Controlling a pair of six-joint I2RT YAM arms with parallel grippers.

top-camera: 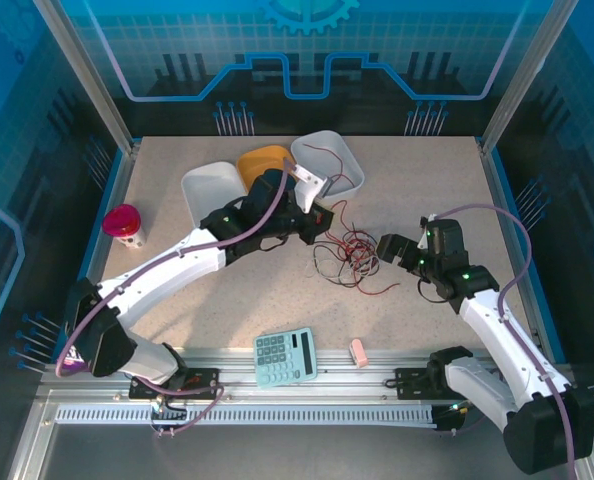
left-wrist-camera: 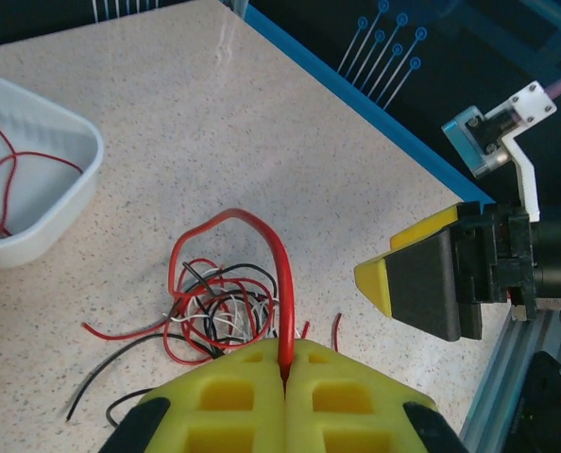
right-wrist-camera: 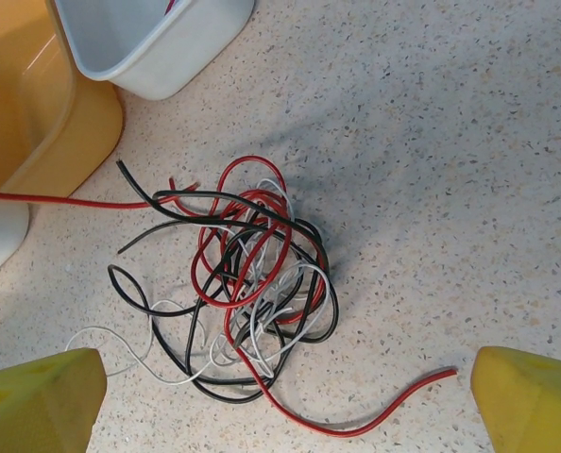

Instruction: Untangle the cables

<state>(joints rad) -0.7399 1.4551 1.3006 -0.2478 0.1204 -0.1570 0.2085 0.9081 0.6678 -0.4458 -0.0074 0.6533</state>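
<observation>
The left jaws are shut tight on a single red cable [left-wrist-camera: 282,283], their yellow foam pads [left-wrist-camera: 229,401] pressed together with the strand pinched in the seam. From there the cable rises in an arch and drops back into the tangle of thin red, black and whitish cables [right-wrist-camera: 252,274]. The tangle lies in a loose heap on the speckled beige counter [top-camera: 427,190], between the two arms. Gripping one strand this way looks meant to draw it out of the heap. The right jaws stand wide with nothing in them, and the heap lies just ahead, framed by their two yellow fingers [right-wrist-camera: 35,406]. I judge they are placed to pin the rest down while the red one is pulled.

A white plastic tub [left-wrist-camera: 68,203] stands near the heap on its far side with another red wire [left-wrist-camera: 7,189] lying in it, so it likely serves as the place for freed strands. An orange bowl [right-wrist-camera: 35,104] sits just beside that tub. The held cable threads through black and whitish loops, so a pull may drag the whole heap along. The two arms' ends are close together and could knock. A light-blue calculator [top-camera: 285,357], a small pink eraser [top-camera: 358,351] and a magenta cup [top-camera: 124,222] lie well apart, out of the way.
</observation>
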